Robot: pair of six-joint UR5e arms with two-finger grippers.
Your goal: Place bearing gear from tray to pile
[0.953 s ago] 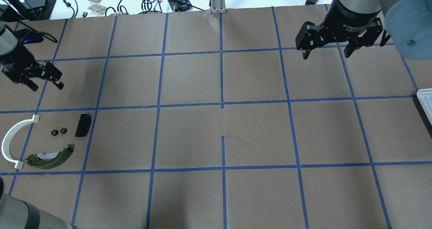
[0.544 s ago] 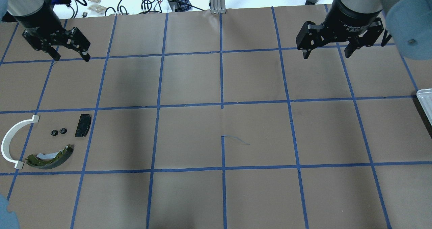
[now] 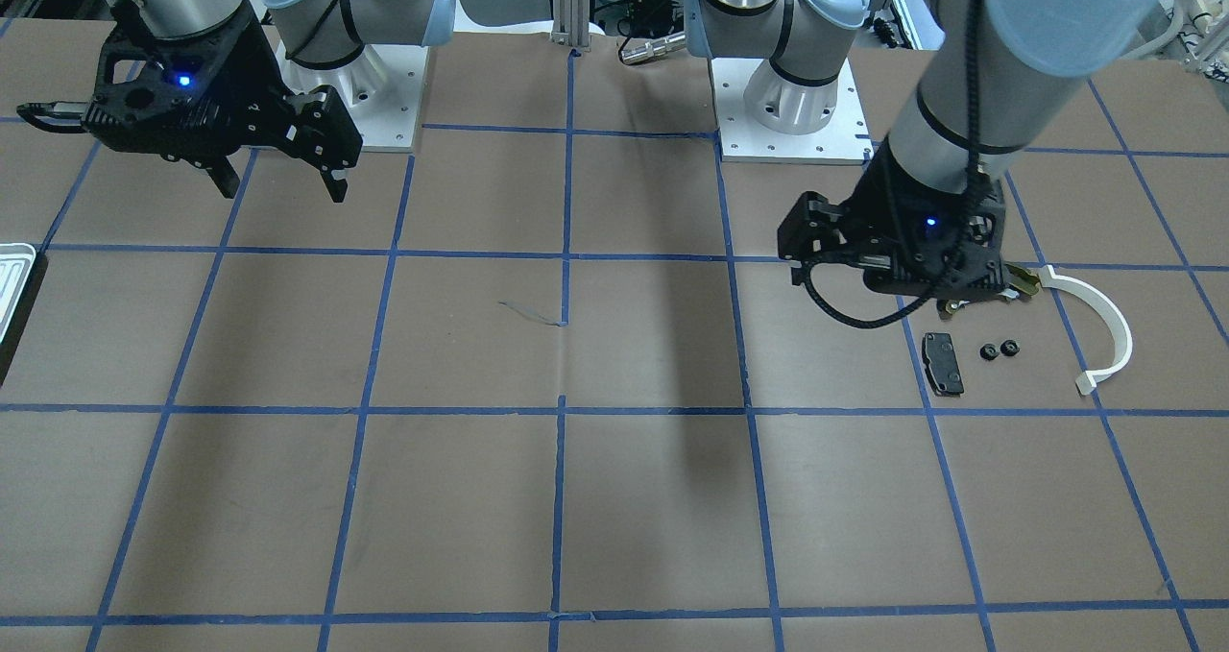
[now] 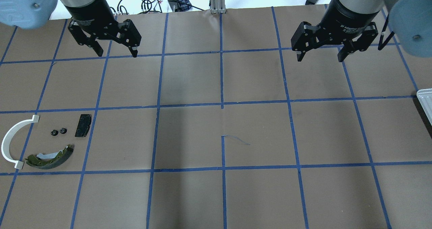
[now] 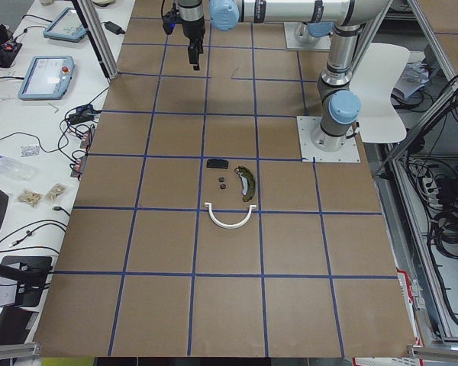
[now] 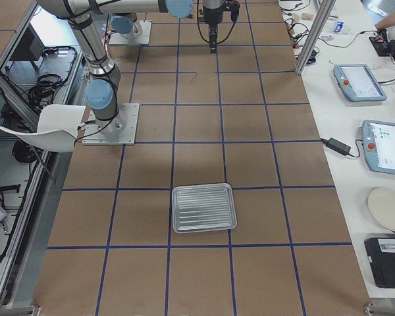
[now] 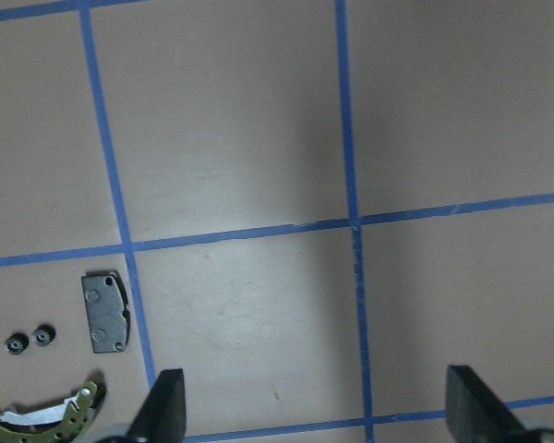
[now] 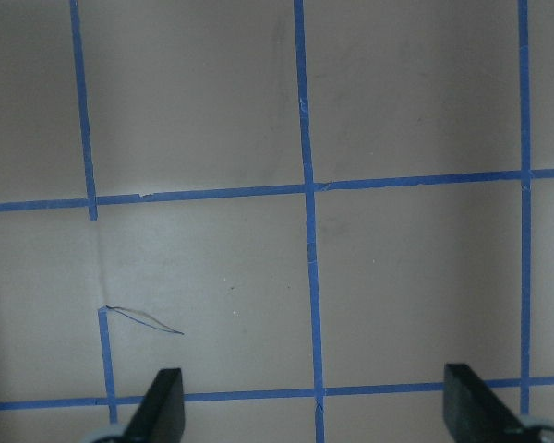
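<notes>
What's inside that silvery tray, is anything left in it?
Seen from the right side, the tray shows only its bare ribbed floor, with no part lying on it and nothing covering it. The overhead and front views cut off all but its corner.

The broad middle of the table (image 4: 256, 131) lay open, the only obstacles being the flat-lying white arc (image 4: 10, 139), brake shoe (image 4: 50, 157), black pad (image 4: 83, 125) and two small gears (image 4: 62, 131) near the robot's left edge and the tray (image 6: 203, 207) at the far right.
</notes>
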